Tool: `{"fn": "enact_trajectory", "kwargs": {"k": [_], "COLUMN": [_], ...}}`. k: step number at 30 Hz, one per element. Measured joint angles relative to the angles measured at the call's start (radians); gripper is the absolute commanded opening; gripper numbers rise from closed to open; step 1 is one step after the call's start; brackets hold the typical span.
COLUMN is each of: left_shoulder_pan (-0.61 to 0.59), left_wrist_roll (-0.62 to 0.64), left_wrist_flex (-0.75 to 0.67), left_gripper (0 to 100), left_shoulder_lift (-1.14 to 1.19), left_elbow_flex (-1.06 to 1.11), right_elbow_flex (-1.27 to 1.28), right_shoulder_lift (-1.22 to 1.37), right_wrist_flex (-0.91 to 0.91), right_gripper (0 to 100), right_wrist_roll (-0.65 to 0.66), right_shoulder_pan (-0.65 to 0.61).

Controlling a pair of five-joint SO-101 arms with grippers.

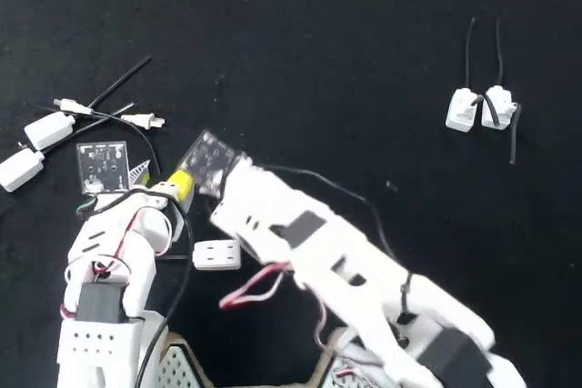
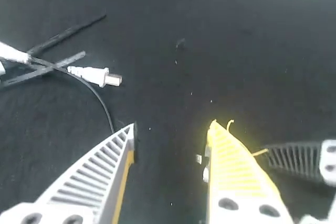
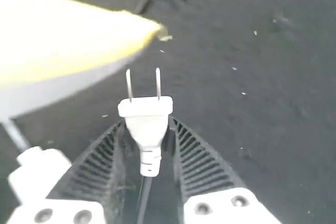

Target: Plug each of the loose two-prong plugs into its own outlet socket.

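Observation:
My right gripper is shut on a white two-prong plug, prongs pointing away from the wrist just above the black table. Directly ahead of the prongs is the yellow finger of my left gripper. In the high view the right gripper and the left gripper meet at centre left. My left gripper is open with nothing between its fingers. A loose white plug lies ahead of it, also visible from above. A white outlet socket block lies between the two arms.
A second loose plug and two white blocks lie at the far left among black cables. Two white pieces with black leads lie at the far right. The held plug's black cable trails back beneath the right gripper.

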Motion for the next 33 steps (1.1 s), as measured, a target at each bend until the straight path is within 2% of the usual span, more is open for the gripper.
{"fn": "enact_trajectory", "kwargs": {"k": [4, 18, 33], "left_shoulder_pan": [0.000, -0.002, -0.003], "left_wrist_roll": [0.000, -0.002, -0.002], "left_wrist_flex": [0.000, 0.000, -0.002], "left_gripper": [22, 22, 22], "left_shoulder_lift": [-0.008, -0.018, -0.018], "left_elbow_flex": [0.009, 0.026, 0.026], "right_elbow_flex": [0.048, 0.167, 0.173], "right_shoulder_lift": [-0.097, -0.407, -0.433], "right_wrist_flex": [0.003, 0.052, 0.084], "right_gripper": [1.0, 1.0, 1.0], "right_wrist_roll": [0.000, -0.061, -0.061], "right_shoulder_pan": [-0.043, -0.051, -0.051]}}
